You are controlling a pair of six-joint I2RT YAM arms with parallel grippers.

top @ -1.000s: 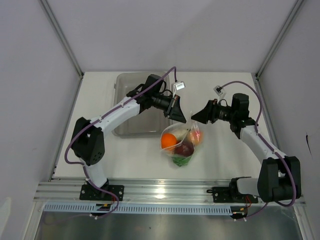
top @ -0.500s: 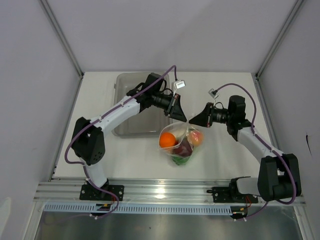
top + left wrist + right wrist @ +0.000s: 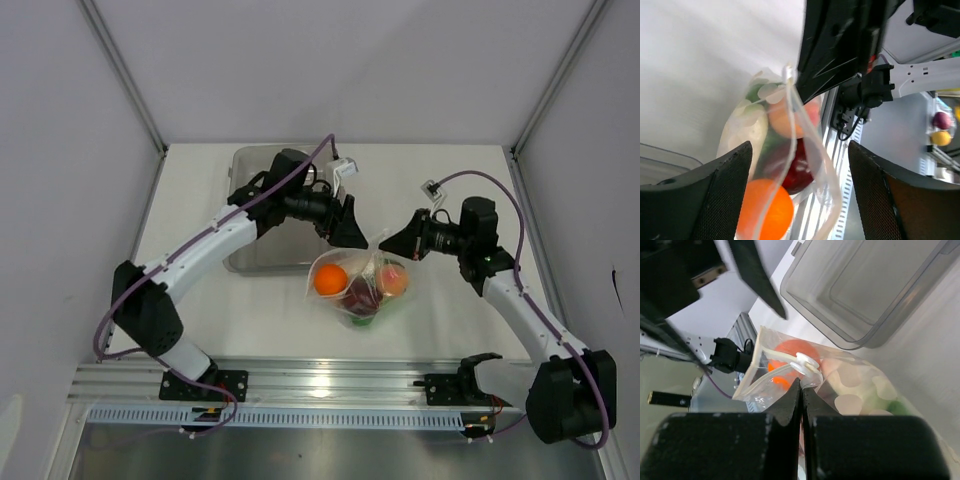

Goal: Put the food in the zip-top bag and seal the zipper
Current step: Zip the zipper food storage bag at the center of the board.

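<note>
White table, grey tray beside filled zip-top bag, left arm above tray

You have a clear zip-top bag printed with pale white dots, and the food's colours show through it: a bright orange, a dark red bulb, a peach-coloured fruit shading from pink to yellow, and green lettuce. The tray is a smoky, translucent grey. Your table is plain white. Both arms are white with black joints and purple cables. The left claw and right claw are black.
</note>
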